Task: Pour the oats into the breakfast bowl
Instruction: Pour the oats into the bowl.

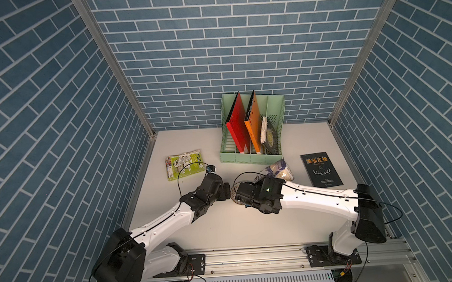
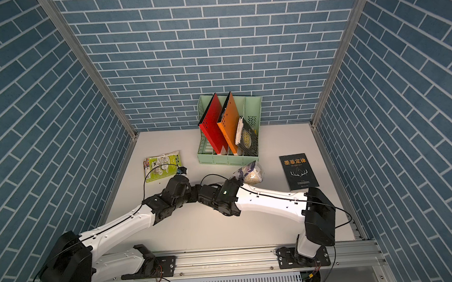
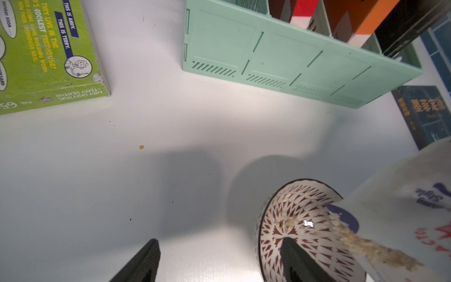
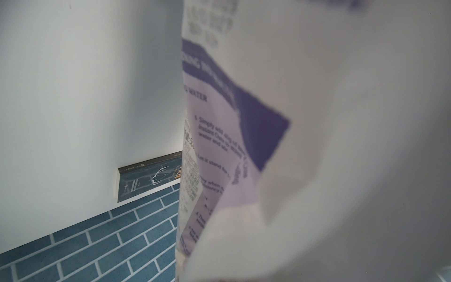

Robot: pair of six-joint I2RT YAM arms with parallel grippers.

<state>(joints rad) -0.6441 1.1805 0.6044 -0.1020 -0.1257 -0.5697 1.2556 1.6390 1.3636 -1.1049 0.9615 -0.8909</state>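
Note:
The breakfast bowl (image 3: 292, 214), white with a dark red radial pattern and a dark rim, stands on the table; a sliver of the bowl (image 1: 233, 193) shows between the two wrists in a top view. The white oats pouch (image 3: 402, 195) is tipped over it, and a stream of pale oats (image 3: 353, 241) runs into the bowl. My left gripper (image 3: 219, 241) is open, one finger over the bowl's inside, the other out on the table, the rim between them. My right gripper holds the pouch (image 1: 279, 170) aloft; the pouch (image 4: 317, 122) hides its fingers.
A green cartoon-printed book (image 1: 184, 167) lies at the back left. A mint file rack (image 1: 251, 134) with red and orange folders stands at the back. A dark book (image 1: 320, 169) lies to the right. One stray flake (image 3: 141, 147) is on the white table (image 1: 224, 227).

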